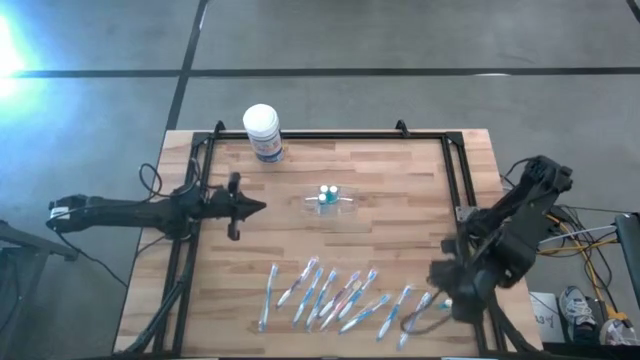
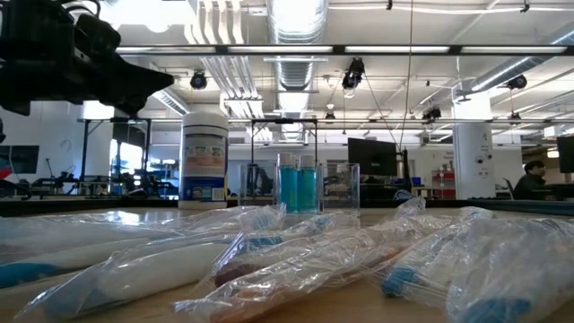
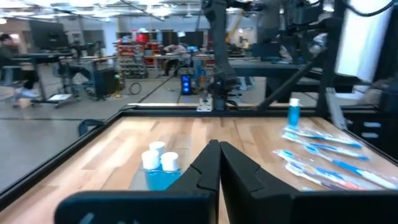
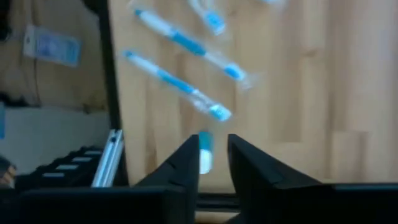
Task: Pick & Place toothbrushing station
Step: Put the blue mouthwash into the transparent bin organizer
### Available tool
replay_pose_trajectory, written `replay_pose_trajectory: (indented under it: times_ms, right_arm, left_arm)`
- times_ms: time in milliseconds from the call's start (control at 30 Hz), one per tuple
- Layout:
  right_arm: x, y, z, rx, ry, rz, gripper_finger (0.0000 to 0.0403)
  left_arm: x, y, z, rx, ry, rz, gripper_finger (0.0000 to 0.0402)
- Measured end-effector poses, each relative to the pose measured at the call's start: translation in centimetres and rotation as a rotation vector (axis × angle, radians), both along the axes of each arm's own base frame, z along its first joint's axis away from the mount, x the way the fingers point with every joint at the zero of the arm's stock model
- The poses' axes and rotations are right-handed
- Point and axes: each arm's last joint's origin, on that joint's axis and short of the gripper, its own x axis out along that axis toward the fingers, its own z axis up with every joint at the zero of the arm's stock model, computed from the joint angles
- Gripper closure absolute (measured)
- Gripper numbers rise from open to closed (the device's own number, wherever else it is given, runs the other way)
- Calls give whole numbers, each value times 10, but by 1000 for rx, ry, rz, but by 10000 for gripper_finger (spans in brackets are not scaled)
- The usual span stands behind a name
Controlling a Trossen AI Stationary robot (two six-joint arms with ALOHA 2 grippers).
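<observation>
Step in hand, by the look of it: the approach, with nothing lifted yet. Wooden bench (image 1: 400, 200) inside a black frame. 2 arms: left gripper (image 1: 250, 208) hovering left of centre, fingers together, aimed at the toothbrushing station (image 1: 328, 201); right gripper (image 1: 447, 290) over the near right edge, fingers slightly apart above a small bottle. 1 white tub with a blue label (image 1: 263, 132) at the far edge. 1 clear station at mid-bench, well apart from the tub, holding 3 small blue bottles (image 2: 298, 187). Roughly 10 bagged toothbrushes (image 1: 340, 296) along the near edge. Next move likely calls for lowering the right gripper to the small bottle at the near right edge.
</observation>
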Motion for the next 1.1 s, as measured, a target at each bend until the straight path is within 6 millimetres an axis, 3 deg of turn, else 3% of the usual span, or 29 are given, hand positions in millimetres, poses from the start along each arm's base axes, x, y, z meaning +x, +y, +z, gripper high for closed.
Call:
replay_pose_trajectory:
  times_ms: [267, 500, 700, 1100]
  right_arm:
    - [-1, 32, -30, -99, 83, 68, 217]
    - [-7, 49, -48, -156, 126, 81, 167]
    - [-17, 60, -63, -201, 150, 120, 155]
    - [-27, 55, -87, -210, 149, 112, 162]
  left_arm:
    - [0, -2, -3, 7, 26, -76, 390]
    - [0, -2, -3, 7, 29, -81, 385]
    - [0, -2, -3, 6, 30, -82, 396]
    - [0, -2, -4, 5, 32, -83, 382]
